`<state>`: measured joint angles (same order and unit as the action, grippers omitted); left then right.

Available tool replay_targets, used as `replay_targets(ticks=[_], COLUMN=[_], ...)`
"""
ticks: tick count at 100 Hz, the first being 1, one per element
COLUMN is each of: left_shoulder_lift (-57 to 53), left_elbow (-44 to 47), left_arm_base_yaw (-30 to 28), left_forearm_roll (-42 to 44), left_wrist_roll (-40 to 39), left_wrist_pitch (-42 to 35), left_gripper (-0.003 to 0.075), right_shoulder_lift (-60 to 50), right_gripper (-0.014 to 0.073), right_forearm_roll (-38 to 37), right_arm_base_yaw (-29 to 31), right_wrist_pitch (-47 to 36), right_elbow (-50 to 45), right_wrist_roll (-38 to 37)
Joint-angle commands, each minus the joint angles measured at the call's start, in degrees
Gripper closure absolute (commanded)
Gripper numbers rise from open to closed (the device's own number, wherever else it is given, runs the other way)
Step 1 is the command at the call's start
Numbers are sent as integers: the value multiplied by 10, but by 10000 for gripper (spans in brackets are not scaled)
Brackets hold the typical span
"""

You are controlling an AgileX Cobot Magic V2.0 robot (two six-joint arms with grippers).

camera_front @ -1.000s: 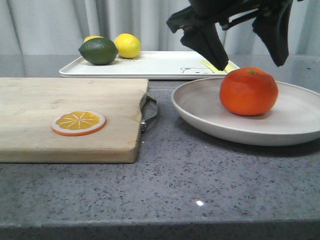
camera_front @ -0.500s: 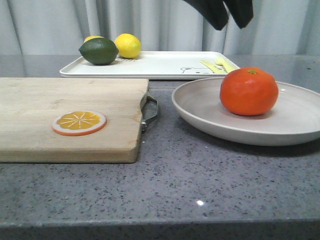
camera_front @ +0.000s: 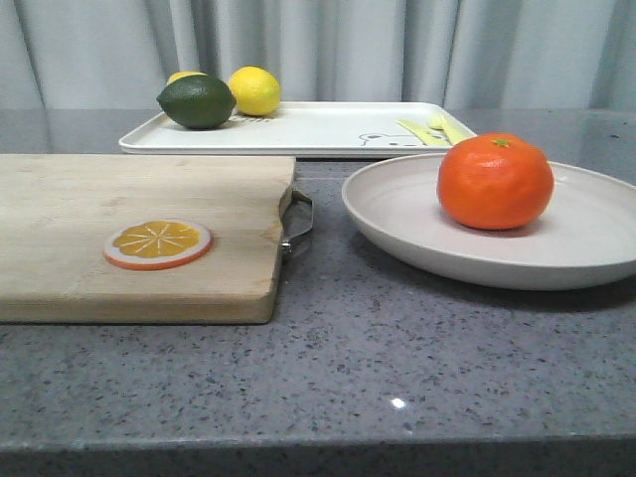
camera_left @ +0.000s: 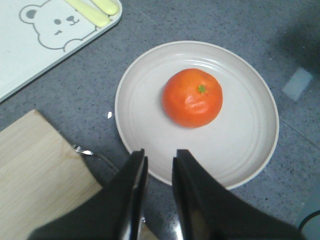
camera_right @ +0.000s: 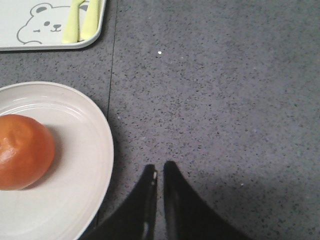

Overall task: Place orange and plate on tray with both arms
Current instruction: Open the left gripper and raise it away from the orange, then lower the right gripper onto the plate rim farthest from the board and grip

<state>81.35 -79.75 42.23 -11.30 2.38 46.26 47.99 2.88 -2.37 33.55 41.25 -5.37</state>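
Observation:
The orange (camera_front: 495, 182) sits on the off-white plate (camera_front: 397, 234) at the right of the grey counter. The white tray (camera_front: 318, 129) with a bear drawing lies behind it. Neither gripper shows in the front view. In the left wrist view my left gripper (camera_left: 160, 155) is open by a narrow gap and empty, high above the near rim of the plate (camera_left: 240, 160), with the orange (camera_left: 192, 97) beyond it. My right gripper (camera_right: 159, 170) is shut and empty over bare counter, beside the plate (camera_right: 80, 165) and the orange (camera_right: 20, 152).
A wooden cutting board (camera_front: 119, 189) with a metal handle (camera_front: 300, 221) lies at the left and bears a flat orange slice (camera_front: 157, 243). A lime (camera_front: 196, 101), a lemon (camera_front: 254, 89) and yellow cutlery (camera_front: 432, 129) lie on the tray.
The dark grippers that hung over the orange in the front view have risen out of that view. The orange and the plate have not moved.

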Motion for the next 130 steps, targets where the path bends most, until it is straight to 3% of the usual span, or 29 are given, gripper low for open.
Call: replay_targets(ticks=[1, 16, 56, 111, 130], left_shoulder_lift=[-68, -145, -307, -322, -322], left_elbow=[31, 114, 252, 269, 269], left_arm_base_yaw=[-15, -40, -63, -63, -63], left_forearm_roll=[-6, -8, -8, -10, -10], left_wrist_roll=[-14, -27, -38, -52, -52], left_wrist_pitch=[-46, -52, -64, -62, -62], left_gripper=[597, 597, 597, 604, 604], right_shoulder_lift=[33, 100, 281, 383, 387], right_gripper=[393, 295, 295, 303, 404], right_forearm_roll=[0, 9, 50, 80, 81], right_arm_base_yaw=[-13, -29, -39, -39, -39], right_wrist_pitch=[-2, 56, 171, 170, 168], right_elbow=[49, 106, 242, 256, 256], right_wrist_roll=[8, 8, 12, 28, 28])
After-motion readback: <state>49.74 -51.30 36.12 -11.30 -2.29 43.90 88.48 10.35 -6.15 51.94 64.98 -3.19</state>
